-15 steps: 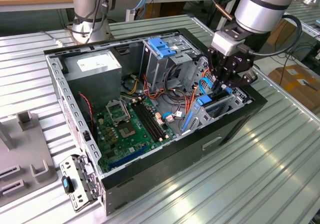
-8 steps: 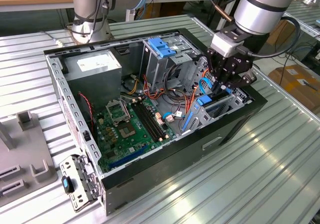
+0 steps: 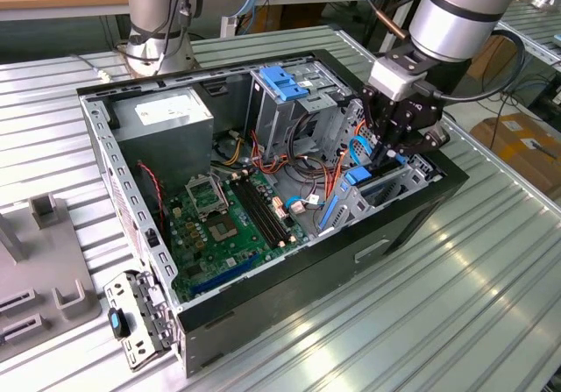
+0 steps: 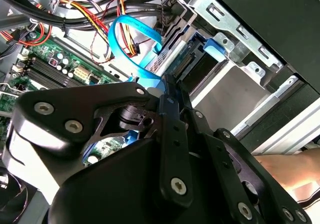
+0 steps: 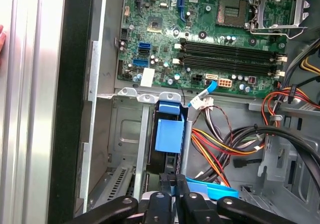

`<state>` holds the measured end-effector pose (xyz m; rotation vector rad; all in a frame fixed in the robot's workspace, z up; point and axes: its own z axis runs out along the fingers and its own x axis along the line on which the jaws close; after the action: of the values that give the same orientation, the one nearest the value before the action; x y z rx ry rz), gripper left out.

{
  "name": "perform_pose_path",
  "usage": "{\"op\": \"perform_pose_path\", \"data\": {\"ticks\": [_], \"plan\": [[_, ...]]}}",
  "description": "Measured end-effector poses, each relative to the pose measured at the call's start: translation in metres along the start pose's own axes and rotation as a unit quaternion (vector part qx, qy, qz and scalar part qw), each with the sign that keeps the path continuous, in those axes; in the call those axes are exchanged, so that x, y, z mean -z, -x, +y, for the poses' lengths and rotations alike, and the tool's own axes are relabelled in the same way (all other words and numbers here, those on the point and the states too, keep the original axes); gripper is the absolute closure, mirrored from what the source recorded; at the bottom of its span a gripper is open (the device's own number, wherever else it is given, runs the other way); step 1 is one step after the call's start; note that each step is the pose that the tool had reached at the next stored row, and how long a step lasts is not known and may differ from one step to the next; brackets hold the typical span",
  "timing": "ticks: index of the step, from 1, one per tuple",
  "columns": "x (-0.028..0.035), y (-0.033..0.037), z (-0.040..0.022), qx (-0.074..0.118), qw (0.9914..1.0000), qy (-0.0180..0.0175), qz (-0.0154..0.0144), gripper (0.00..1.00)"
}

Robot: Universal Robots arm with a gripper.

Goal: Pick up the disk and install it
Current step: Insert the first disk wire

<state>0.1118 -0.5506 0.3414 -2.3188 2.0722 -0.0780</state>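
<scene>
I see the gripper (image 3: 392, 157) with jaws closed on the disk (image 5: 169, 136), standing on edge lengthwise in the computer case's (image 3: 289, 274) drive bay (image 3: 386, 186).

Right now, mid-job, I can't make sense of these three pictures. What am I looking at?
The exterior view looks on from outside: a grey robot arm reaches into an open black desktop computer case lying on a ribbed metal table. The two wrist views come from cameras riding on the arm, looking past its black gripper. The gripper is at the metal drive bay, right over the silver disk with blue plastic rails. I cannot tell whether it grips the disk. The green motherboard lies beside the bay.
</scene>
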Motion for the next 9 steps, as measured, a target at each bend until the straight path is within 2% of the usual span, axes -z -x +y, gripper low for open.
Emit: {"op": "perform_pose_path", "data": {"ticks": [6, 9], "plan": [[-0.0004, 0.0000, 0.0000, 0.000, 1.00000, -0.0001, -0.0003, 0.83], [-0.0001, 0.0000, 0.0000, 0.000, 1.00000, 0.0000, 0.0000, 0.65]]}}
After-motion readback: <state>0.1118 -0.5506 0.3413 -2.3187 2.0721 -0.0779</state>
